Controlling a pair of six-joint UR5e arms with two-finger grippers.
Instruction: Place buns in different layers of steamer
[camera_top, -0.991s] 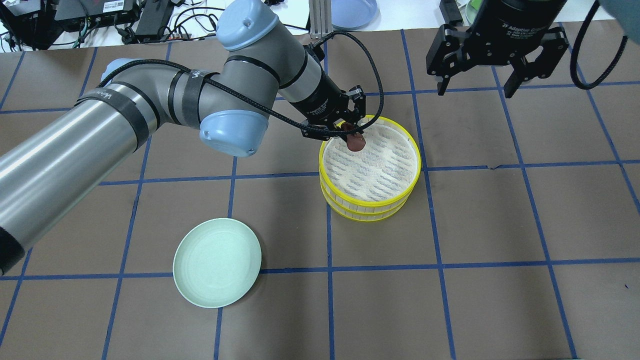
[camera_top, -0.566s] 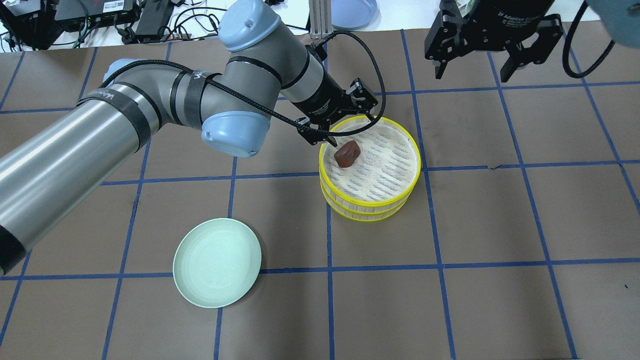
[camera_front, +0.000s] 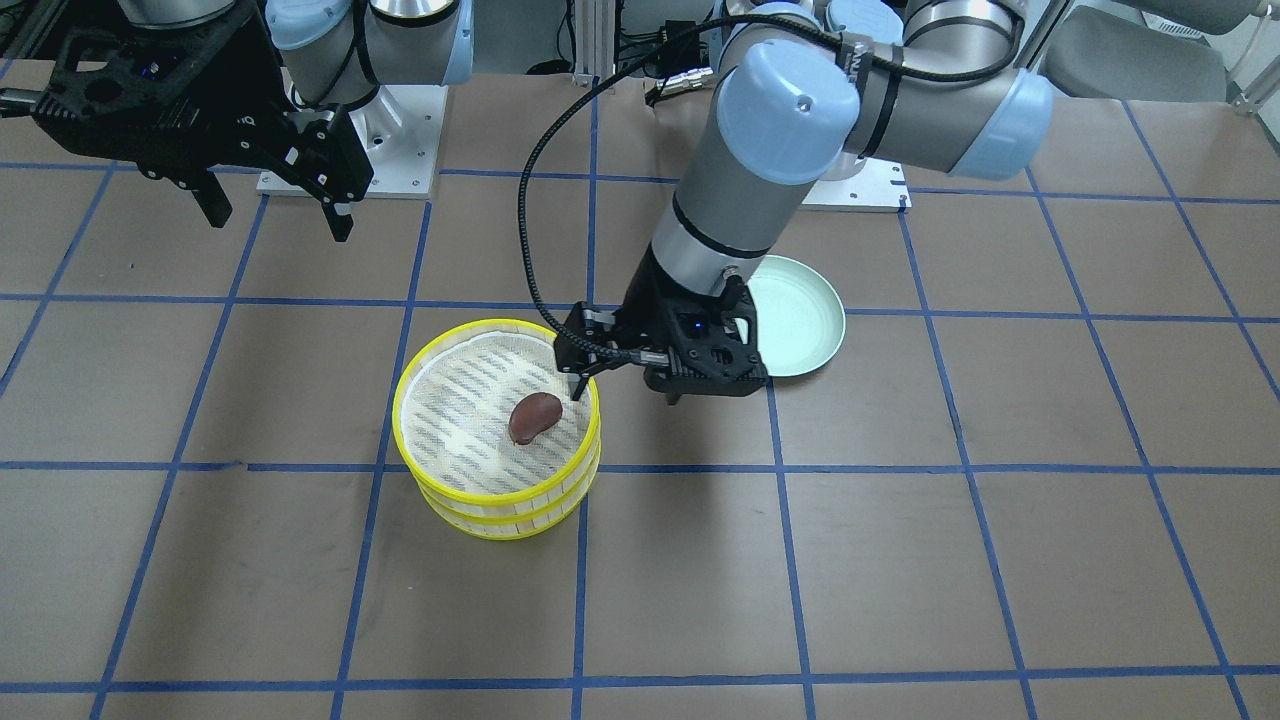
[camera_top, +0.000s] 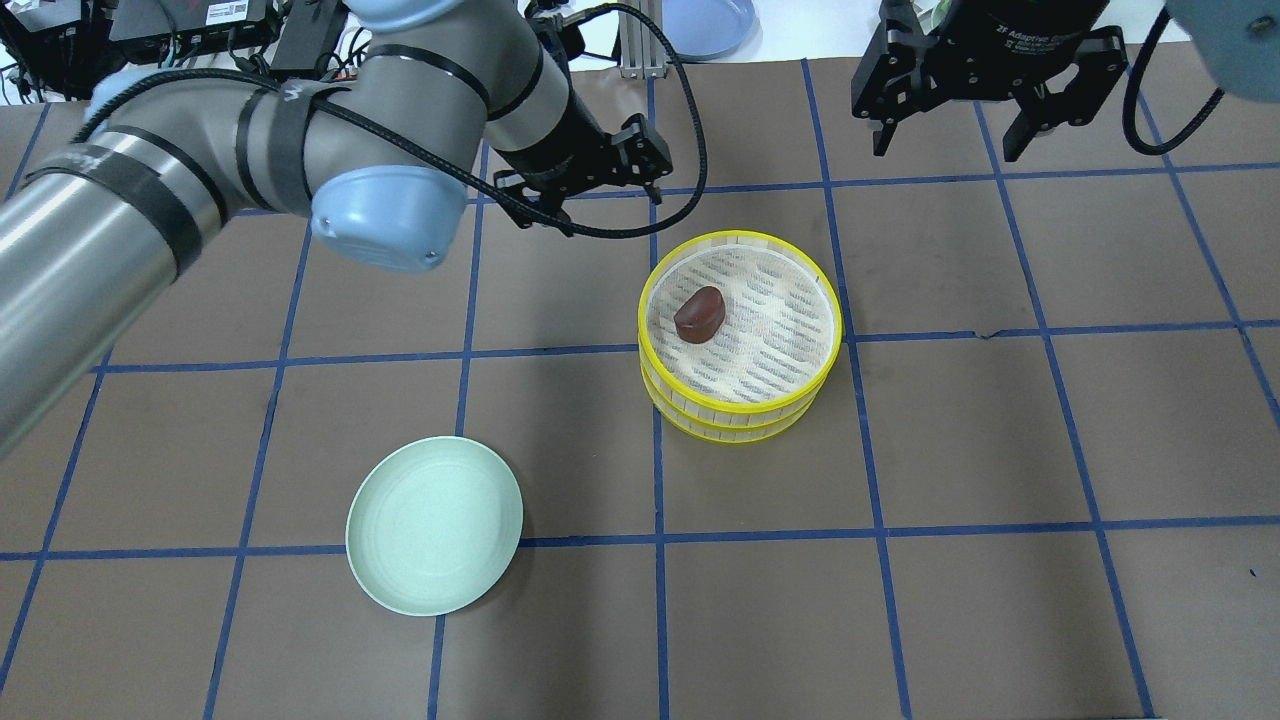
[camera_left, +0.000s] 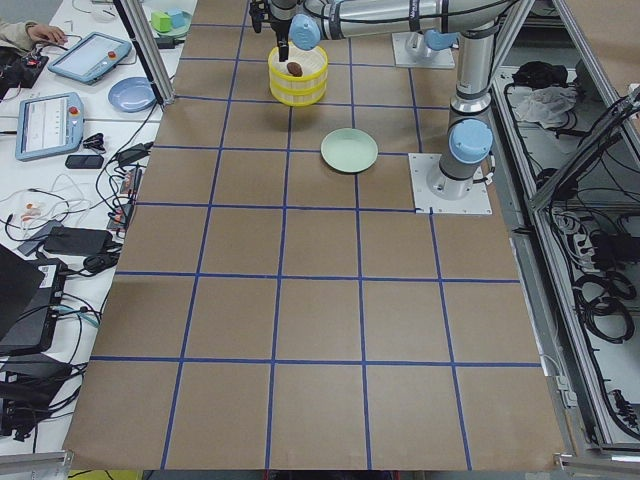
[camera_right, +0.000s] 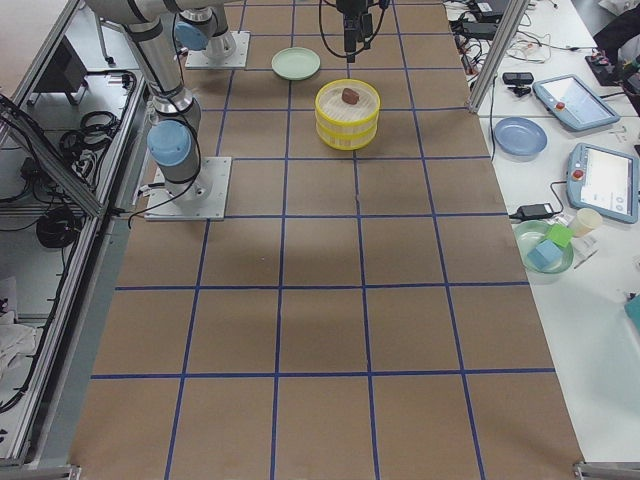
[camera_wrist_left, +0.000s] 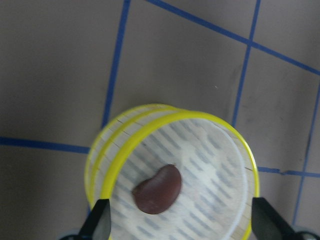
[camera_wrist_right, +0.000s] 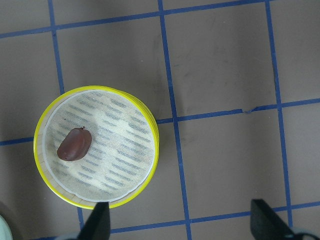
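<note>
The two steamer layers are stacked: the top tray (camera_top: 838, 322) sits on the lower tray (camera_top: 742, 430). The dark reddish-brown bun (camera_top: 699, 314) lies on the top tray's mesh, left of centre; it also shows in the front view (camera_front: 535, 417) and both wrist views (camera_wrist_left: 157, 190) (camera_wrist_right: 74, 144). The cream bun shows in no view. My left gripper (camera_top: 592, 205) (camera_front: 625, 392) is open and empty, raised beside the stack's far-left rim. My right gripper (camera_top: 945, 150) (camera_front: 278, 228) is open and empty, high beyond the stack's far right.
The empty pale green plate (camera_top: 434, 524) lies near-left of the stack, partly behind my left gripper in the front view (camera_front: 805, 315). A blue dish (camera_top: 705, 25), cables and devices sit past the table's far edge.
My left gripper opened and let go of the brown bun, which now rests on the top tray. It then pulled back to the left, away from the stack. My right gripper barely moved.
</note>
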